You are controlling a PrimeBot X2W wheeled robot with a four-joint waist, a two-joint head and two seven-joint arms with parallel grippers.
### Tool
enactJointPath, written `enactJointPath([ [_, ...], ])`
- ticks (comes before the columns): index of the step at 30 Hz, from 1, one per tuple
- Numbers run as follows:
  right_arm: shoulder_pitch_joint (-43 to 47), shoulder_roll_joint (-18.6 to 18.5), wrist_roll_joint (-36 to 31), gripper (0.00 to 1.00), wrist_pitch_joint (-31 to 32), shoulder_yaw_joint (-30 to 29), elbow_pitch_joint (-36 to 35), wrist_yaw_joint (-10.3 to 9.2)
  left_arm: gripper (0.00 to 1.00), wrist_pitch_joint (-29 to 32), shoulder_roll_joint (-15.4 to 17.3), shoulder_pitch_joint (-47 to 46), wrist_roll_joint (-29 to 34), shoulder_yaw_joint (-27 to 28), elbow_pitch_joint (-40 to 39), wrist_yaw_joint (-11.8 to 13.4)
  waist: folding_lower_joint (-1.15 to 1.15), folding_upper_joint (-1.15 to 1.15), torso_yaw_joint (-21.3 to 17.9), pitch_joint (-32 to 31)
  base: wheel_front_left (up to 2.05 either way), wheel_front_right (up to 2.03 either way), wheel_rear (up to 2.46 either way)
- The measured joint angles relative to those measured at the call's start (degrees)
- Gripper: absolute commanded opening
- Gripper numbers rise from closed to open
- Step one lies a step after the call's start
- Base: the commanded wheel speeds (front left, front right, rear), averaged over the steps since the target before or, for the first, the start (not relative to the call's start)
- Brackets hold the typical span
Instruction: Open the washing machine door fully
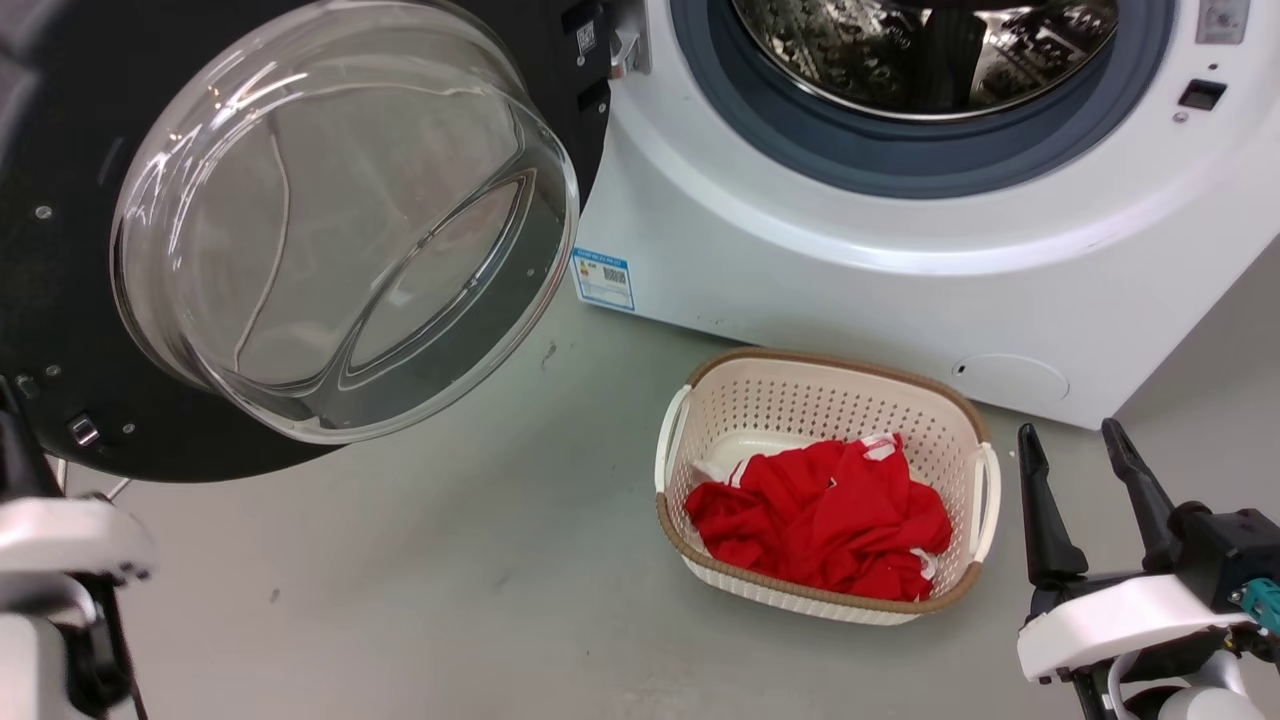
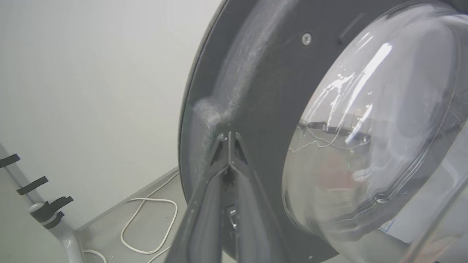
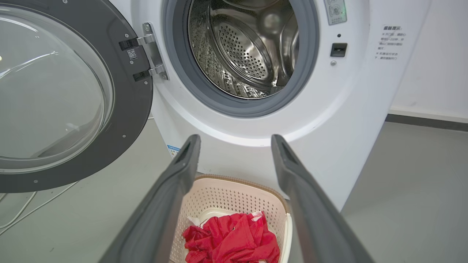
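— How is the left arm posed?

— It is pointed at the washing machine door [image 2: 278, 91]. The left gripper [image 2: 229, 140] has its two dark fingers pressed together with nothing between them. Their tips are at the door's black inner face, just inside the rim and beside a pale smear of lint. I cannot tell whether they touch it.

— And the door itself?

— It stands wide open on its hinge [image 3: 151, 54], out to the left of the washing machine [image 1: 800, 260]. Its inner face and bulging glass bowl [image 1: 340, 220] are turned toward the robot. The machine's mouth is uncovered, so the steel drum [image 3: 248, 47] and the blue-grey gasket [image 3: 234, 106] are in plain sight.

— What about the right arm?

— It is low at the right of the head view, well apart from the door. The right gripper [image 1: 1068, 430] points toward the machine's front with its fingers spread, holding nothing. Just left of it in the head view, a cream basket [image 1: 700, 390] of red cloth [image 1: 820, 510] sits on the grey floor [image 1: 450, 560], near the machine's base.

— Anything else by the door?

— A white cable [image 2: 146, 226] lies looped on the floor beyond its rim.
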Motion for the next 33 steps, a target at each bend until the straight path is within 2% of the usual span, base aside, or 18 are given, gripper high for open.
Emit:
enactJointPath([
  [7,0.87,0.00,1.13,1.00,-1.13,-0.10,1.92,0.00,0.00,-0.01,-5.56,8.96,4.63,-2.11,-8.56,-0.18,0.00,0.00,-0.90,-3.74,0.00,0.00,0.00],
  [13,1.25,0.02,1.30,1.00,-1.89,0.31,2.82,0.00,0.00,0.00,-9.53,12.82,6.83,-6.01,-11.45,-1.20,0.00,0.00,-2.45,-6.10,0.00,0.00,0.00],
  [14,1.31,0.01,1.29,1.00,-1.98,0.37,2.91,0.00,0.02,-0.01,-10.03,12.86,6.90,-6.42,-11.63,-1.53,0.00,0.00,-2.79,-6.36,0.00,0.00,0.00],
  [15,1.38,0.01,1.26,1.00,-2.15,0.51,2.92,0.00,0.33,0.00,-10.58,12.86,6.90,-6.81,-11.70,-1.64,0.00,0.00,-3.15,-6.60,0.00,0.00,0.00],
  [16,1.39,0.00,1.22,1.00,-2.19,0.59,2.93,0.00,0.50,0.00,-11.05,12.93,6.88,-7.31,-11.70,-1.94,0.00,0.00,-3.53,-6.83,0.00,0.00,0.00],
  [17,1.40,0.00,0.73,1.00,-2.20,0.65,2.88,0.00,0.94,0.00,-11.31,13.04,6.94,-7.76,-11.68,-2.05,0.00,0.00,-3.96,-7.04,0.00,0.00,0.00],
  [18,1.40,0.01,-0.71,1.00,-2.20,0.47,2.74,0.00,1.00,0.00,-11.48,13.05,7.10,-8.01,-11.70,-2.12,0.00,0.00,-4.40,-7.22,0.00,0.00,0.00],
  [33,2.08,0.00,-1.46,1.00,-1.83,0.89,0.60,0.00,1.00,0.00,-13.11,8.29,11.43,-15.27,-9.47,-5.00,0.00,0.00,-13.94,-9.38,0.00,0.00,0.00],
])
